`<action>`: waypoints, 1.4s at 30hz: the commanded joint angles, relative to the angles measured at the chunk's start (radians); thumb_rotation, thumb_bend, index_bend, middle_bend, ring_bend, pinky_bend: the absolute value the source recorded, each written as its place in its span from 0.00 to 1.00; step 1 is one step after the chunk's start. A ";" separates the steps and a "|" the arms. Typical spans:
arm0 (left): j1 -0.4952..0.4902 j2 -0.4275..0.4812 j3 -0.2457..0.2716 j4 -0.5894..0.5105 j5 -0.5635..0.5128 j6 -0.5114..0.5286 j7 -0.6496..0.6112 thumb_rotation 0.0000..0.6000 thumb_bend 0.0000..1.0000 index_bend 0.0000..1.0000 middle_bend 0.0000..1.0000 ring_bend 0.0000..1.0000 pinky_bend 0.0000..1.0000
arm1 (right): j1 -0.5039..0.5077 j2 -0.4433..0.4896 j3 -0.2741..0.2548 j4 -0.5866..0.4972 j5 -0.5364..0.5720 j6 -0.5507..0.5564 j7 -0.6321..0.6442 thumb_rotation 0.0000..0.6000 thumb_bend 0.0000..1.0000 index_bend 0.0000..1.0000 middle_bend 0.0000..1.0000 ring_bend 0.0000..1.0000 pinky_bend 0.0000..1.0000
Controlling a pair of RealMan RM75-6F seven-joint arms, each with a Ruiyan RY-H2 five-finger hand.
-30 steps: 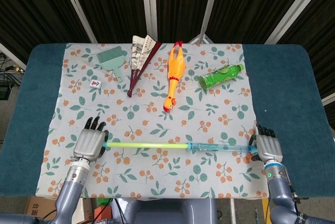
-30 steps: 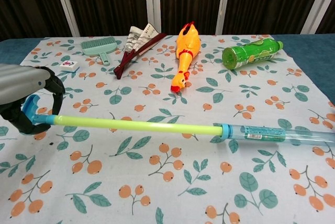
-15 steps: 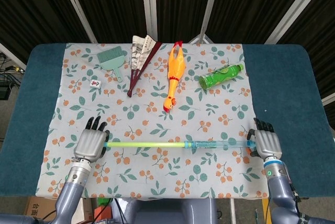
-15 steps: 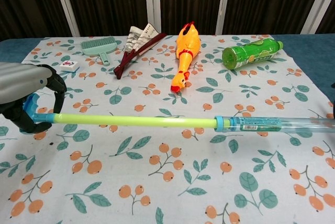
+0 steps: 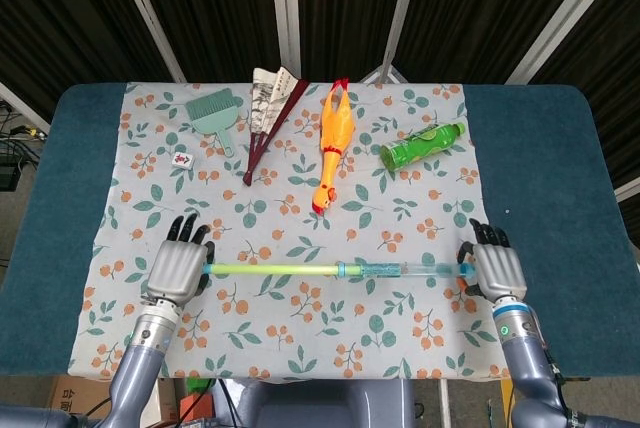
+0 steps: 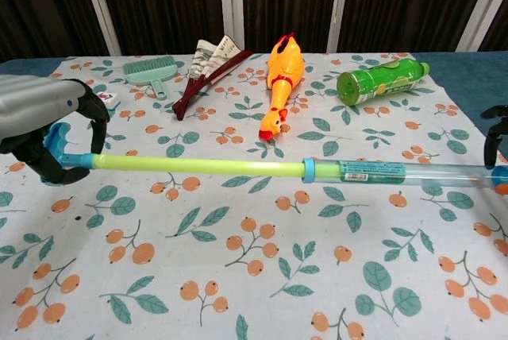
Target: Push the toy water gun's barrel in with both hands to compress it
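1. The toy water gun (image 5: 340,269) is being held level just above the near part of the floral cloth (image 5: 420,198), stretched left to right between the two hands.
2. The blue handle end, at the tip of the yellow-green plunger rod (image 6: 198,166), is being gripped by the left hand (image 5: 177,270), with the fingers (image 6: 83,110) curled around it in the chest view.
3. The right end of the clear barrel (image 6: 397,173) is being met by the right hand (image 5: 494,270); its fingers are lying close together, but whether they are wrapping the tip or only pressing against it cannot be told.
4. A long stretch of rod is showing outside the barrel, so the compression is being judged as only partly done.
5. The gun is being judged light, rigid and smooth-walled; the thin rod is likely to bow or skid sideways if the push is not being kept along its axis.
6. Hold is best being taken at the two extreme ends, palms square to the axis.
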 commanded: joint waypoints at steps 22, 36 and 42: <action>-0.022 -0.030 -0.034 0.019 -0.024 0.003 -0.007 1.00 0.47 0.63 0.18 0.00 0.03 | 0.052 -0.045 0.011 -0.138 -0.016 0.071 -0.120 1.00 0.39 0.66 0.04 0.00 0.00; -0.048 -0.111 -0.051 0.021 -0.021 0.029 0.032 1.00 0.47 0.64 0.19 0.00 0.03 | 0.079 -0.067 0.023 -0.180 0.005 0.108 -0.167 1.00 0.39 0.66 0.04 0.00 0.00; -0.058 -0.157 -0.056 0.026 -0.025 0.045 0.052 1.00 0.47 0.64 0.19 0.00 0.03 | 0.082 -0.064 0.022 -0.185 0.007 0.110 -0.162 1.00 0.39 0.66 0.04 0.00 0.00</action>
